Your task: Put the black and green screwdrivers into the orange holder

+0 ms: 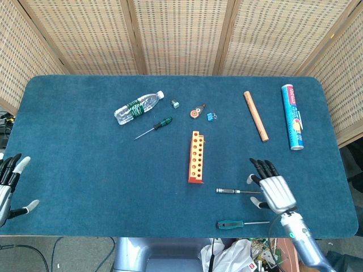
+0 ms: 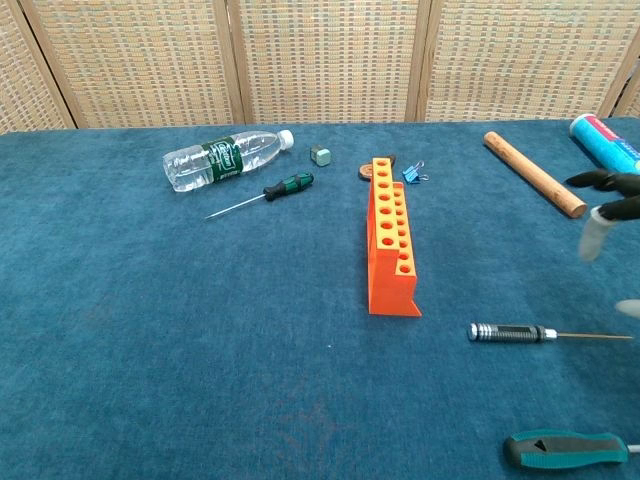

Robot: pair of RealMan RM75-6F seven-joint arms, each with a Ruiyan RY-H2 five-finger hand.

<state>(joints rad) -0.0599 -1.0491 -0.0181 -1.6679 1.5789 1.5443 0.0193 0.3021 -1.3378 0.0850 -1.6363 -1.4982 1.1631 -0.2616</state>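
The orange holder (image 1: 195,156) (image 2: 392,237) stands mid-table with its holes up. A black screwdriver (image 1: 231,191) (image 2: 512,333) lies just right of its near end, tip pointing right. A green-handled screwdriver (image 1: 230,224) (image 2: 566,449) lies by the front edge. Another, small black-and-green screwdriver (image 1: 161,123) (image 2: 287,185) lies left of the holder, beside a bottle. My right hand (image 1: 271,187) (image 2: 607,205) hovers open over the black screwdriver's tip end, fingers spread, holding nothing. My left hand (image 1: 10,184) stays open at the table's left front edge.
A water bottle (image 1: 138,106) (image 2: 221,157), a small cube (image 1: 175,103), a tape reel (image 1: 196,112) and a blue clip (image 1: 211,117) lie behind the holder. A wooden stick (image 1: 256,115) (image 2: 534,173) and a blue roll (image 1: 292,116) lie at the right.
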